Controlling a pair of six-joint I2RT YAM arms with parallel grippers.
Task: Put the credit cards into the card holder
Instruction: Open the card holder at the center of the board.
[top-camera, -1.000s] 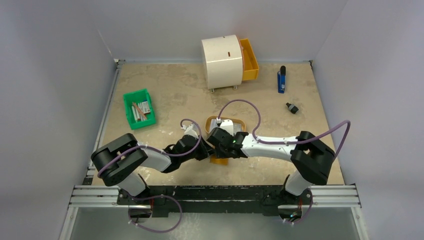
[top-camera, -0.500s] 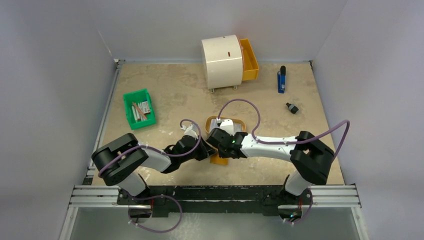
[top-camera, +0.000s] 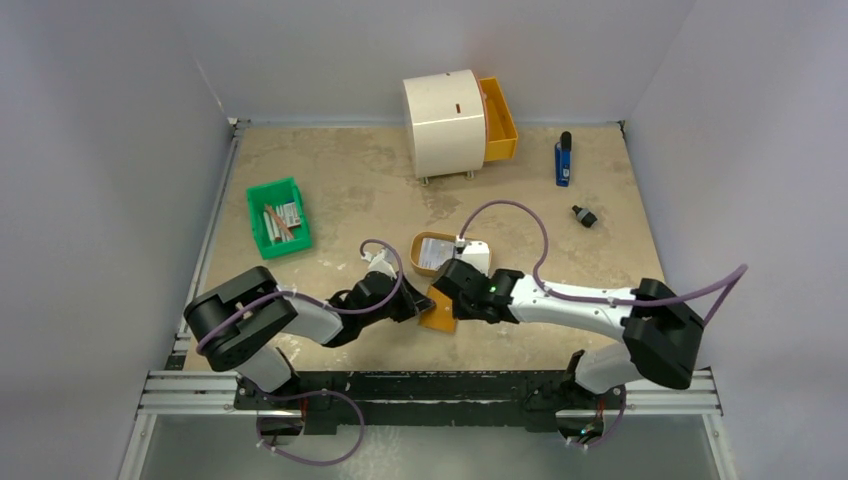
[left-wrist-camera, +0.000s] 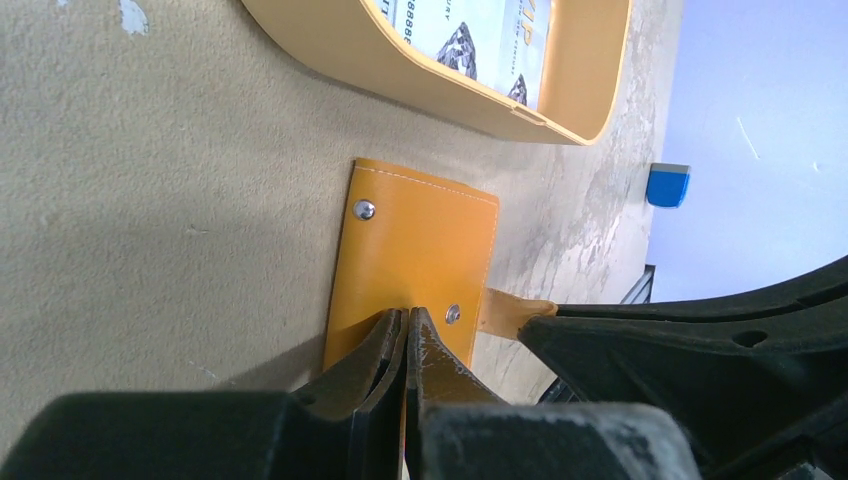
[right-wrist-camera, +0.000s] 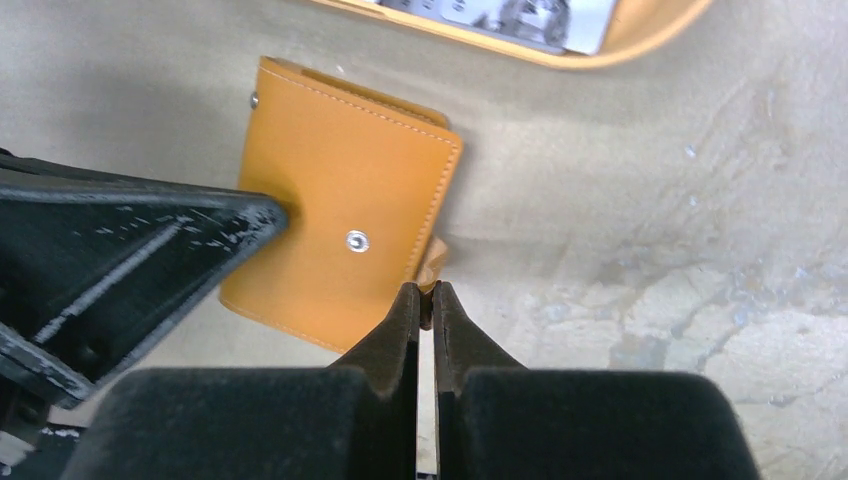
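The card holder (top-camera: 437, 313) is a flat orange wallet (left-wrist-camera: 420, 245) lying shut on the table, its snap (right-wrist-camera: 356, 240) facing up. My left gripper (left-wrist-camera: 408, 316) is shut on its left edge. My right gripper (right-wrist-camera: 425, 293) is shut on the small strap tab (right-wrist-camera: 436, 262) sticking out of the wallet's side; that tab (left-wrist-camera: 508, 310) also shows in the left wrist view. In the top view the two grippers meet over the wallet, left (top-camera: 416, 304) and right (top-camera: 447, 297). The credit cards (top-camera: 436, 251) lie pale and printed in the oval tan tray (top-camera: 420, 243) just beyond.
A white cabinet (top-camera: 445, 122) with an open orange drawer (top-camera: 498, 118) stands at the back. A green bin (top-camera: 279, 216) of sticks sits left. A blue object (top-camera: 563, 160) and a small black one (top-camera: 584, 215) lie at the back right.
My right gripper has shut, now pinching the wallet's tab, and its arm has swung back toward the near right, uncovering the tray. The left arm has stayed put.
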